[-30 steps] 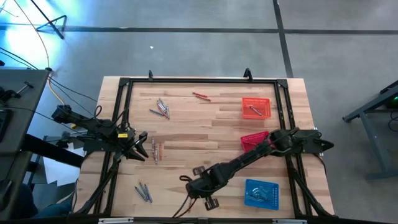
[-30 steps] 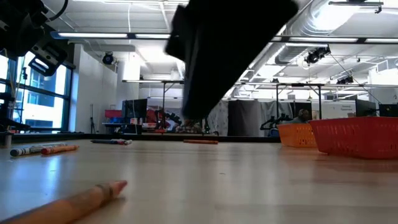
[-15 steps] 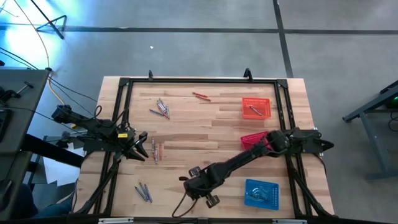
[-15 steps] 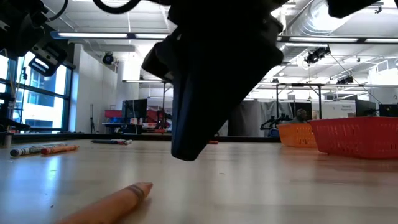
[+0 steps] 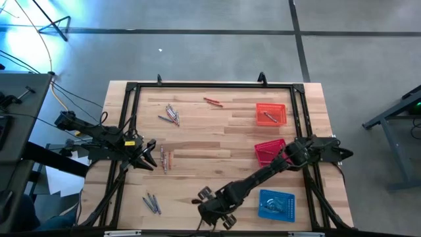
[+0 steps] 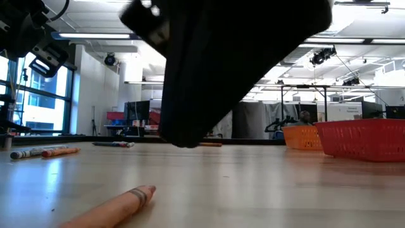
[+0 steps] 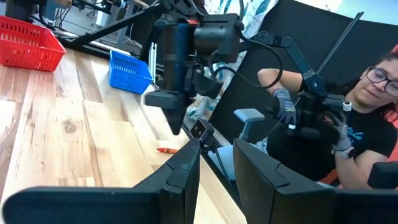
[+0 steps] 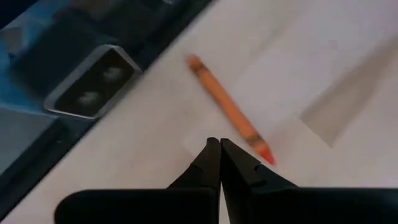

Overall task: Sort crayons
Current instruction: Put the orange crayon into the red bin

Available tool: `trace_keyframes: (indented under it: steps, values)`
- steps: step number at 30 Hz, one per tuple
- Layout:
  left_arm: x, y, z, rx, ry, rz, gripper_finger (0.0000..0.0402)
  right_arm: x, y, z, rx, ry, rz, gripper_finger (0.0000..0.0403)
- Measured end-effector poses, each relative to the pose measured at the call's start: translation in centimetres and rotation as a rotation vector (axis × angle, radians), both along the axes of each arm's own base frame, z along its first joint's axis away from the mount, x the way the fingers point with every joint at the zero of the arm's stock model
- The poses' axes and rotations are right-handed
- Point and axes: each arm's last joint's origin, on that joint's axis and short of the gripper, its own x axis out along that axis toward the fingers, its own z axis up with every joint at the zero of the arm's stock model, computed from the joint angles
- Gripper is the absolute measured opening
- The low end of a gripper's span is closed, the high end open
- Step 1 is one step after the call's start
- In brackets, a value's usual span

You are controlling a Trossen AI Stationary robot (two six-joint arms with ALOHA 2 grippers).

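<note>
Since a moment ago, my right arm has swung down toward the near edge of the table, and my right gripper [image 5: 212,212] now hangs over the orange crayon [image 8: 229,111] that lies there by itself. My left arm has not moved; my left gripper [image 5: 150,157] waits at the left side, near a little bunch of crayons [image 5: 164,158].

To do this step well, I think I must first open my fingers, because they are too tight to fit round the crayon. Then I should turn my wrist so one finger goes on each long side of it. After that I go down slowly until my tips almost touch the wood, and squeeze near the middle so it does not tip. The table edge and the low camera [image 8: 90,81] are close, so I should not push sideways.

My right fingers [image 8: 211,163] are pressed together and hold nothing. Their tips are still a little above the table, and they do not touch the crayon. My left fingers [image 7: 180,171] stand a little apart and hold nothing.
</note>
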Motion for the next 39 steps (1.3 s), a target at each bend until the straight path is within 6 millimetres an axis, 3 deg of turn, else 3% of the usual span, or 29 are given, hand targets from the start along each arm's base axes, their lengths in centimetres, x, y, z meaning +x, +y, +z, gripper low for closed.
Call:
trace_keyframes:
  steps: [6, 18, 33, 39]
  values:
    - [0.0, 0.0, 0.0, 0.000, 0.000, 0.000, 0.0086, -0.1, 0.6, 0.1, 0.000, -0.041, 0.052, 0.0010]
    - [0.0, 0.0, 0.0, 0.000, 0.000, 0.000, 0.0086, 0.6, -0.1, 0.0, -0.030, -0.075, 0.051, 0.0125]
    - [0.0, 0.0, 0.0, 0.000, 0.000, 0.000, 0.0086, 1.5, -0.5, -3.2, -0.070, -0.060, 0.121, 0.0129]
    - [0.0, 0.0, 0.0, 0.000, 0.000, 0.000, 0.0086, 1.5, -0.6, -3.4, -0.066, -0.037, 0.099, 0.0099]
